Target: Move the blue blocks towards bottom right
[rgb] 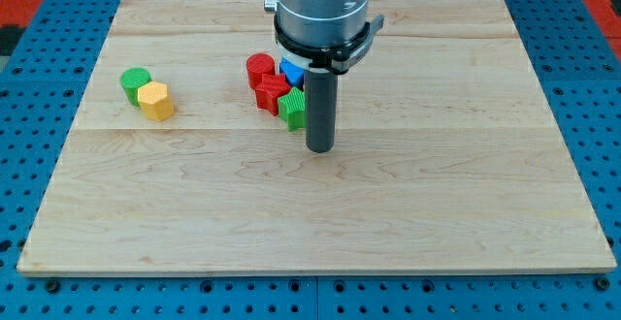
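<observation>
Pale wood makes up the board (320, 213), which lies on a blue pegboard surface (39, 87). Near the middle, a little toward the view's top, sits a tight cluster of blocks: a red cylinder (259, 69) at the cluster's left, a red block (273, 94) of irregular shape just below it, a green block (294, 108) at the cluster's lower right, and a blue block (291, 70) at the upper right, largely hidden behind the arm's grey mount (320, 10) so its shape cannot be made out. They appear to touch one another. My tip (320, 149) rests on the board just below and to the view's right of this cluster; the dark rod stands right beside the green block, whether touching it I cannot tell. It is a bare rod, so it grips nothing. Well apart, toward the view's left, a green cylinder (136, 83) and a yellow hexagonal block (155, 100) sit touching, the yellow one lower right of the green.
</observation>
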Controlling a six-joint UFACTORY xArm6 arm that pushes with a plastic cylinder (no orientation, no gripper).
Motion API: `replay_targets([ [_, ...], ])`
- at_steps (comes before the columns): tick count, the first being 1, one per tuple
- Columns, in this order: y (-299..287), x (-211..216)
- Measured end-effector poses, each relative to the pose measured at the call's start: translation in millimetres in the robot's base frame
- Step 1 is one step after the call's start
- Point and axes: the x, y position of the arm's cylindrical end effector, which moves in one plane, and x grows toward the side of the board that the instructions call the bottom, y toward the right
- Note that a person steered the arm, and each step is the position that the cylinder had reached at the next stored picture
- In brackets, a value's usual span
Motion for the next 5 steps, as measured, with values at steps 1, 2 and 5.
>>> replay_targets([
  [1,38,-14],
  [2,62,-81],
  [5,-50,-160],
])
